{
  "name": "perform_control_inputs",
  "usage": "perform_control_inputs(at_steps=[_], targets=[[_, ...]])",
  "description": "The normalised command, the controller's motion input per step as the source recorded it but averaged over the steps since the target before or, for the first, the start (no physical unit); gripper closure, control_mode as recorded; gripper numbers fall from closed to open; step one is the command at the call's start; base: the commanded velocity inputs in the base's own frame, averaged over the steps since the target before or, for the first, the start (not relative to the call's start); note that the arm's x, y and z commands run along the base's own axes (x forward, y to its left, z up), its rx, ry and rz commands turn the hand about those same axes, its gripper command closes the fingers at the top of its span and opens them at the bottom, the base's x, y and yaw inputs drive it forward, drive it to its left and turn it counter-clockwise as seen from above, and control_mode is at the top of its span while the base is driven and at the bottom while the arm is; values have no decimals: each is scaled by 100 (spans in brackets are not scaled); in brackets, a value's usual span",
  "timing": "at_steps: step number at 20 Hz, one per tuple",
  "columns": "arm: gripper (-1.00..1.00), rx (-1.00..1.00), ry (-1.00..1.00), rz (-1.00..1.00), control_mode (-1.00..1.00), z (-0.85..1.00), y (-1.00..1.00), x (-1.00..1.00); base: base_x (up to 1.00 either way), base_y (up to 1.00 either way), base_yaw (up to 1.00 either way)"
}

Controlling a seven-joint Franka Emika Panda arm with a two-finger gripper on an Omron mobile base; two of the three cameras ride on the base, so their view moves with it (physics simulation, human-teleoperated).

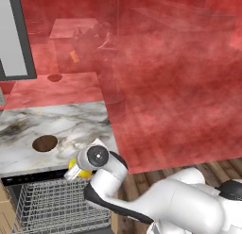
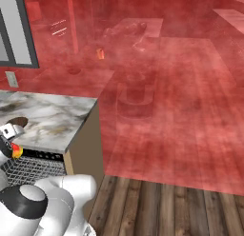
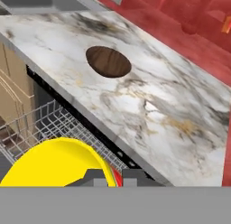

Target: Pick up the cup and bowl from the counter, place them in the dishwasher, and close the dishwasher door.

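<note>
My gripper point(image 1: 77, 170) is shut on the yellow cup point(image 1: 74, 169), which hangs just past the counter's front edge, above the silver wire rack point(image 1: 54, 204) of the open dishwasher. The hand view has the cup point(image 3: 54, 164) at bottom left, over the rack point(image 3: 43, 126). From the right base view a bit of the cup point(image 2: 17, 151) shows at the left edge. The dark brown bowl point(image 1: 45, 143) sits upright on the marble counter point(image 1: 71, 122), left of and behind the gripper; it also appears as the bowl point(image 3: 108, 61) and the bowl point(image 2: 18, 121). The dishwasher door is partly in view, lowered open beneath the rack.
A tan wood panel point(image 3: 13, 96) flanks the rack on the left. Red-tinted surfaces point(image 1: 165, 87) spread behind and to the right of the counter. Dark wooden floor point(image 2: 167, 206) lies to the right of the cabinet side point(image 2: 86, 149). A grey framed panel point(image 1: 14, 35) stands at the back left.
</note>
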Motion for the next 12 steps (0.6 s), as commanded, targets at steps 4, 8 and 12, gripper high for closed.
perform_control_inputs(at_steps=[4,8,12], targets=[[100,-6,-4,14,-100,-37,2,-18,0,0,0],[100,-3,-2,12,-100,-34,5,-3,0,0,0],[100,-4,0,8,-100,-32,9,0,0,0,0]])
